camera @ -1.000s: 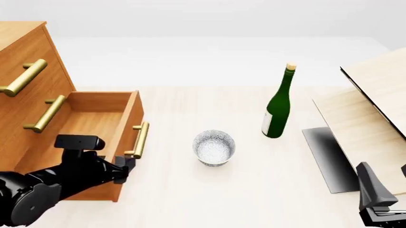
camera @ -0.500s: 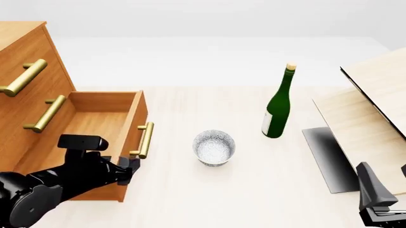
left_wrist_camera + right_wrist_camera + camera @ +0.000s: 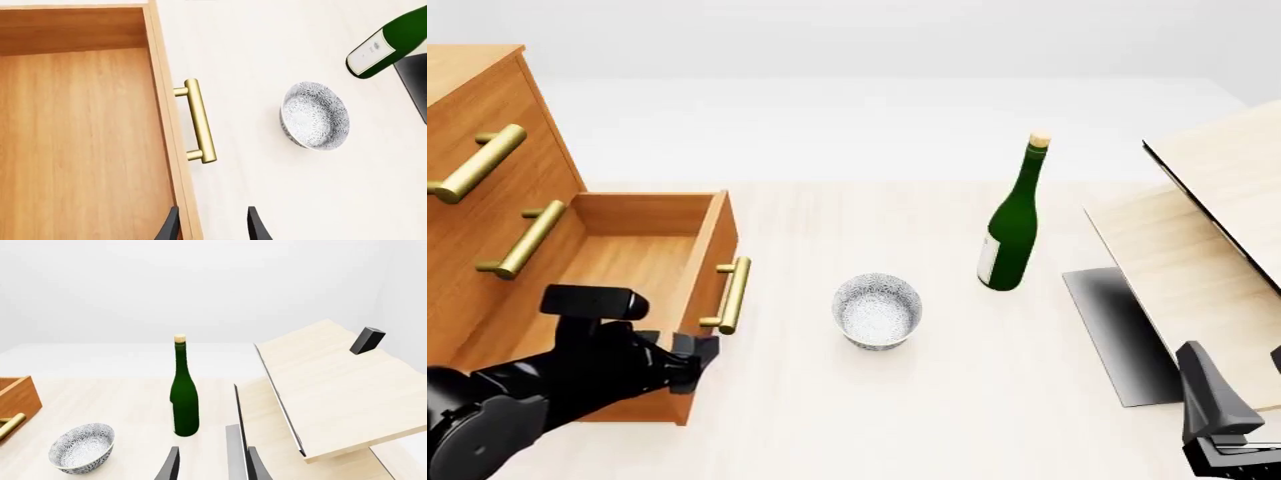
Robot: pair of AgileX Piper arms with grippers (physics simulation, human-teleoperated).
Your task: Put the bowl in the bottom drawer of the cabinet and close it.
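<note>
1 bowl [image 3: 878, 311], 1 bottle [image 3: 1012, 222], 3 drawers; both hands [image 3: 210, 227] [image 3: 211, 466] parted, holding nothing.

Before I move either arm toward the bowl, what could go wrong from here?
1. The left pincer straddles the front panel of the bottom drawer; pulling away carelessly could drag it off position.
2. The bowl sits on the table between the drawer handle and the bottle. A wide sweep from the right pincer may topple the upright bottle.
3. The bowl's round, deep sides could slip from a rim pinch.
</note>
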